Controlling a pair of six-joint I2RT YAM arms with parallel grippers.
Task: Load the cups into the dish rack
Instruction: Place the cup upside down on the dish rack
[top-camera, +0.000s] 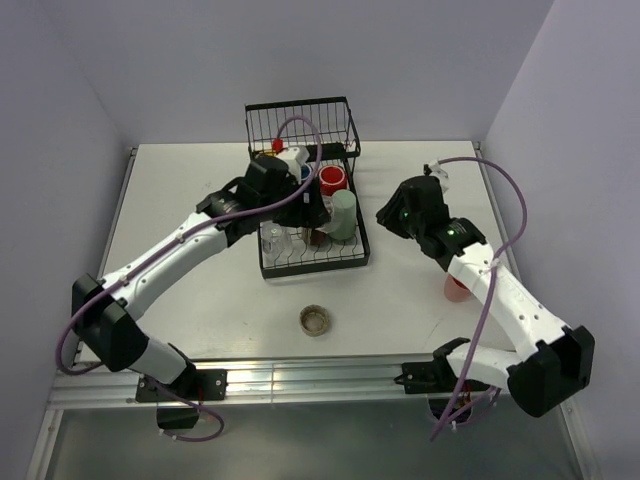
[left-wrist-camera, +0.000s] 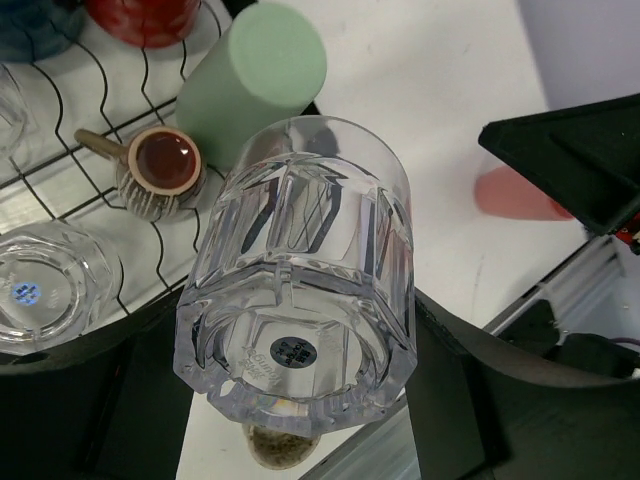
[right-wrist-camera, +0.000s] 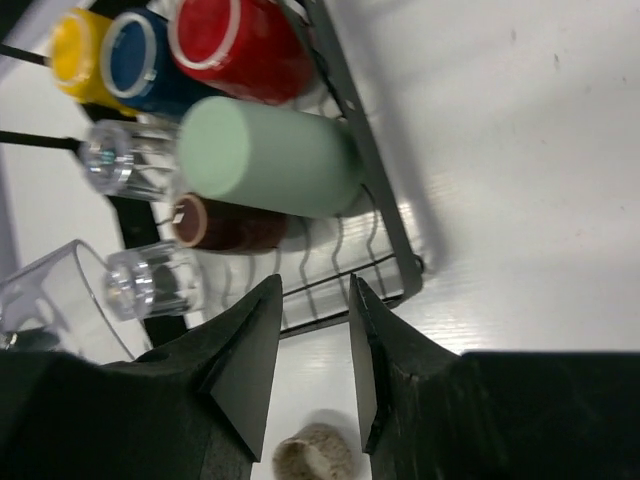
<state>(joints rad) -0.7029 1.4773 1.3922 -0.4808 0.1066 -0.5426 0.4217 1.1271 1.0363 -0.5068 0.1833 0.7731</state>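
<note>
Sticker (left-wrist-camera: 297, 350) on clear glass (left-wrist-camera: 300, 250) base illegible; left hand (left-wrist-camera: 290, 390) grips it; right hand (right-wrist-camera: 312, 350) narrow, empty; pink cup (left-wrist-camera: 520, 195): left-wrist, top views only.

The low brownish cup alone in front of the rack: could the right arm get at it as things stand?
Probably yes. The low brownish cup stands alone on the table, the right gripper is open and empty, and nothing lies between them.

White surface (top-camera: 200, 300), matte. Pale grey walls (top-camera: 300, 50) on 3 sides. Metal rail (top-camera: 300, 375) along near edge.
</note>
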